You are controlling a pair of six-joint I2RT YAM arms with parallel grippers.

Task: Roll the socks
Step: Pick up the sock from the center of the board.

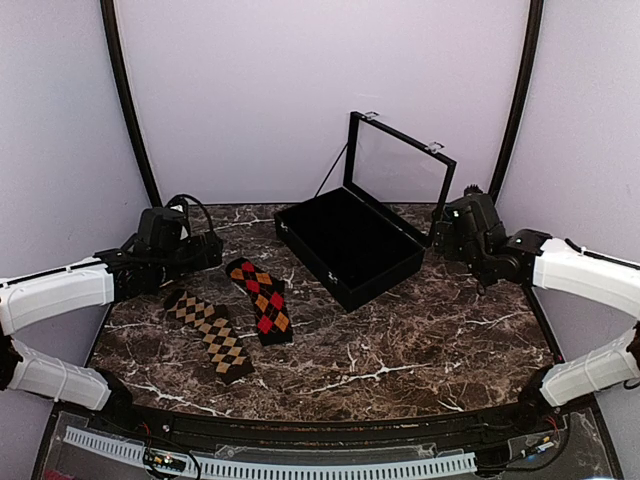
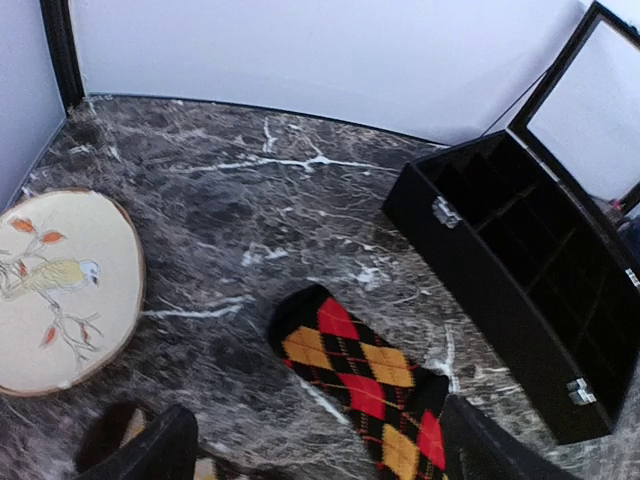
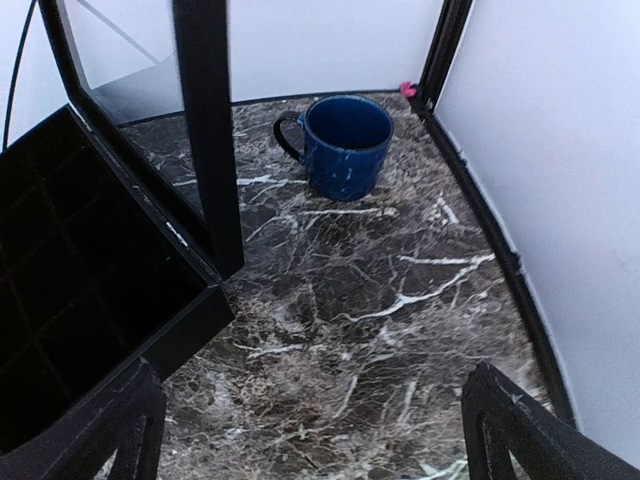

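Top external view gives me the red-and-orange sock [image 1: 260, 300] and the tan sock [image 1: 210, 335] lying flat and unrolled on the left of the marble surface [image 1: 420, 340]. They sit side by side without touching, the red-and-orange one nearer the black box [image 1: 375, 285]. My left claw [image 2: 318, 415] hangs released over that sock's far end. My right claw [image 3: 315, 380] is released too, beside the box's raised lid [image 1: 400, 165], with a blue mug [image 3: 345, 145] beyond.

The red-and-orange sock [image 1: 260, 300] lies flat, unrolled, running eleven to five o'clock. The tan sock [image 1: 210, 335] lies likewise at its eight o'clock.
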